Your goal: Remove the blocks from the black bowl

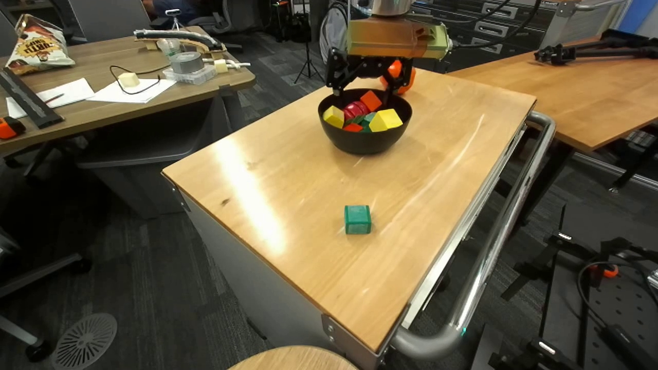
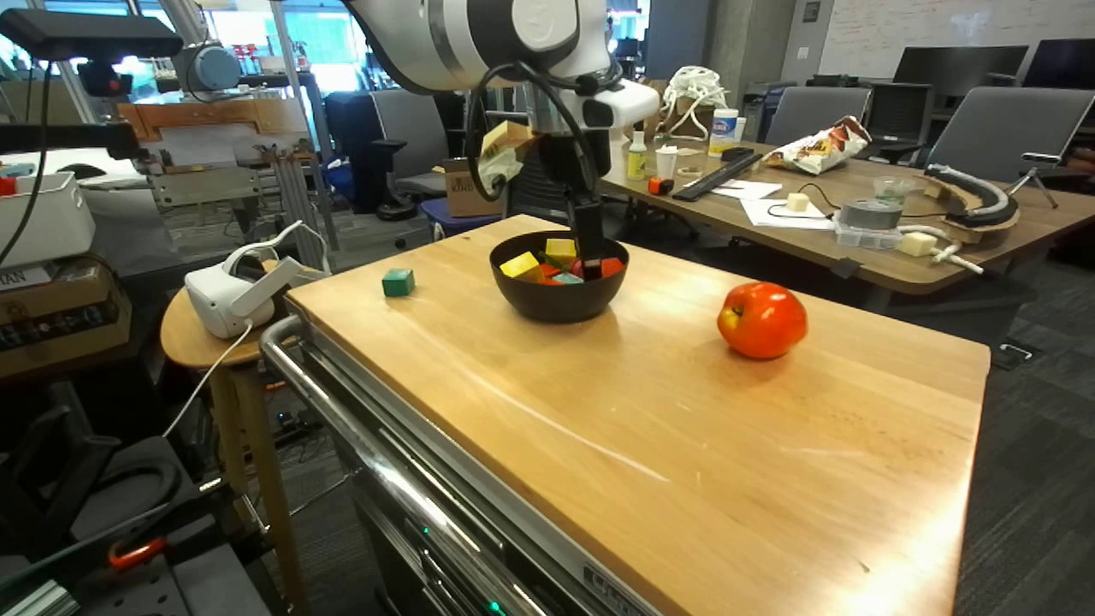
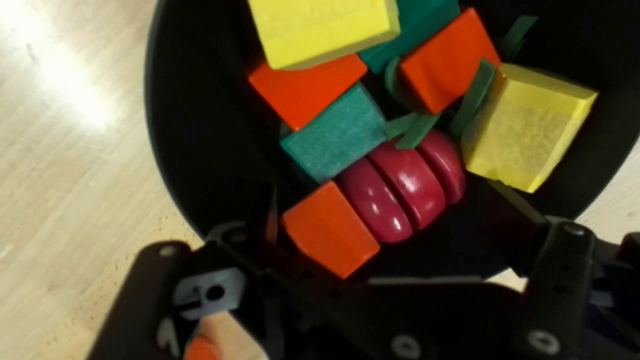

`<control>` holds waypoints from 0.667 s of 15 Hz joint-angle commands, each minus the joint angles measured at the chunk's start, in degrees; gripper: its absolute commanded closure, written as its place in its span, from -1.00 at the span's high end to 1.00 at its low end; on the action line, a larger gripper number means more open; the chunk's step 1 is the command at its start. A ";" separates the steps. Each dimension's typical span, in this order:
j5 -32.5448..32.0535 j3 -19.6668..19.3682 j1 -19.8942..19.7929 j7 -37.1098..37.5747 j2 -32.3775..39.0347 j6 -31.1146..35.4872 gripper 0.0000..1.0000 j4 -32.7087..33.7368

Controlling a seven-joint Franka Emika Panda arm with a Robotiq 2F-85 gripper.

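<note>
The black bowl stands on a wooden cart top and holds several blocks. In the wrist view these include a yellow block, another yellow block, a green block and an orange block. One green block lies outside, on the wood. My gripper points down into the bowl with its jaws wide apart, one finger visibly reaching below the rim. The orange block sits close beside the left finger in the wrist view; contact cannot be made out. Nothing is gripped.
A shiny crimson ridged piece with green leaf-like strips lies among the blocks. A round orange-red fruit-like object rests on the cart top. A metal rail runs along one side, and a cluttered desk stands nearby.
</note>
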 commanded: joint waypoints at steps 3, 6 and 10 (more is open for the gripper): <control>-0.52 -0.41 0.62 2.42 1.87 -1.04 0.50 1.62; -1.17 -0.47 0.91 2.50 1.93 -0.58 0.16 1.45; -1.92 -0.44 1.47 2.73 2.08 0.00 -0.40 1.68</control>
